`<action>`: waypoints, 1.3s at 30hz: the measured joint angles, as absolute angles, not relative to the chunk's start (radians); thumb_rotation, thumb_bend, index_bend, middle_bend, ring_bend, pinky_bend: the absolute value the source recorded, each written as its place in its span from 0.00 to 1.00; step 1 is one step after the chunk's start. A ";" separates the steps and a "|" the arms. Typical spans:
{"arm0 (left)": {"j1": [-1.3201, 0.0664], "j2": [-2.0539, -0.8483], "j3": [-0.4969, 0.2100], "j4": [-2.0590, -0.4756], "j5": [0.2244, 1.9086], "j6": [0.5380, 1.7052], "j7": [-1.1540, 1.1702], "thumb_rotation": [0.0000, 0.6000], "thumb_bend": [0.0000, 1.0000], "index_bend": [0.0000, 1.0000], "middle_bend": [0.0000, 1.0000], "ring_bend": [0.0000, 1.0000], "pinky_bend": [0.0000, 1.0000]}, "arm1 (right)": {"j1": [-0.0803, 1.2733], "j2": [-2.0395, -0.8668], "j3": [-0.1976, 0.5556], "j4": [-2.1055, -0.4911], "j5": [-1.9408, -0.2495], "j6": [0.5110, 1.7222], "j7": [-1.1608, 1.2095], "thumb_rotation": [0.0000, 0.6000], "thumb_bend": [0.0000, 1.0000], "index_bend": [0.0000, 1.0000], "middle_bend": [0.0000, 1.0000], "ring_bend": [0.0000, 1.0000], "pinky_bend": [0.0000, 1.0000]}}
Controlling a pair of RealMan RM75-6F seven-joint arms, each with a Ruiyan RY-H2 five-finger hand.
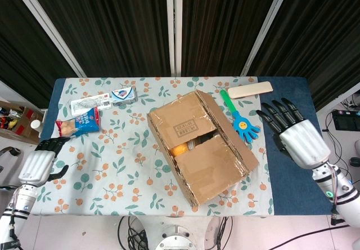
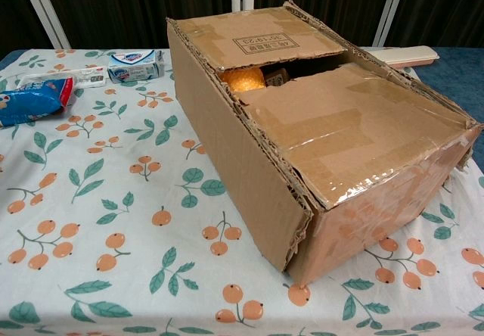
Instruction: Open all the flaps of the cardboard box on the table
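The cardboard box [image 1: 197, 148] sits at an angle in the middle of the table. Its two short flaps, far flap [image 2: 257, 41] and near flap [image 2: 355, 124], lie flat over the top. A gap between them shows something orange [image 2: 243, 79] inside. The right long flap [image 1: 233, 132] is folded down along the box's right side, and the left long flap [image 2: 227, 162] hangs against the left side. My right hand [image 1: 295, 134] hovers to the right of the box with fingers spread, touching nothing. My left hand [image 1: 42, 160] hangs at the table's left edge, holding nothing. Neither hand shows in the chest view.
A blue hand-shaped toy with a green handle [image 1: 242, 123] lies just right of the box. A beige bar [image 1: 250, 89] lies at the back right. A snack bag [image 1: 79, 123], a soap box [image 1: 124, 94] and a flat packet [image 1: 87, 102] lie at the back left. Blue cloth [image 1: 287, 188] covers the table's right end.
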State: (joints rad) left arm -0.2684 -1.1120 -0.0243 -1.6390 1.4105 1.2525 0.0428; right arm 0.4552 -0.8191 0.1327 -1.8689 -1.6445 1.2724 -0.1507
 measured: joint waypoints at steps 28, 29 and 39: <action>-0.180 -1.103 -0.009 -1.471 1.490 1.381 -0.177 1.00 0.26 0.12 0.12 0.13 0.16 | 0.856 -1.489 0.275 -1.619 -1.153 1.050 -0.763 1.00 0.02 0.00 0.00 0.00 0.00; -0.179 -1.102 -0.009 -1.470 1.492 1.384 -0.178 1.00 0.26 0.12 0.12 0.13 0.16 | 0.864 -1.491 0.285 -1.615 -1.154 1.052 -0.764 1.00 0.03 0.00 0.00 0.00 0.00; -0.172 -1.097 -0.012 -1.460 1.492 1.386 -0.194 1.00 0.26 0.12 0.12 0.13 0.16 | 1.007 -1.526 0.400 -1.524 -1.114 1.032 -0.796 1.00 0.13 0.00 0.00 0.00 0.00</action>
State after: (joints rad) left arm -0.1715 -1.0965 -0.0120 -1.4605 1.4918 1.3858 -0.1943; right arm 1.0074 -1.5262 0.4003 -1.5244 -1.1139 1.0318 -0.7962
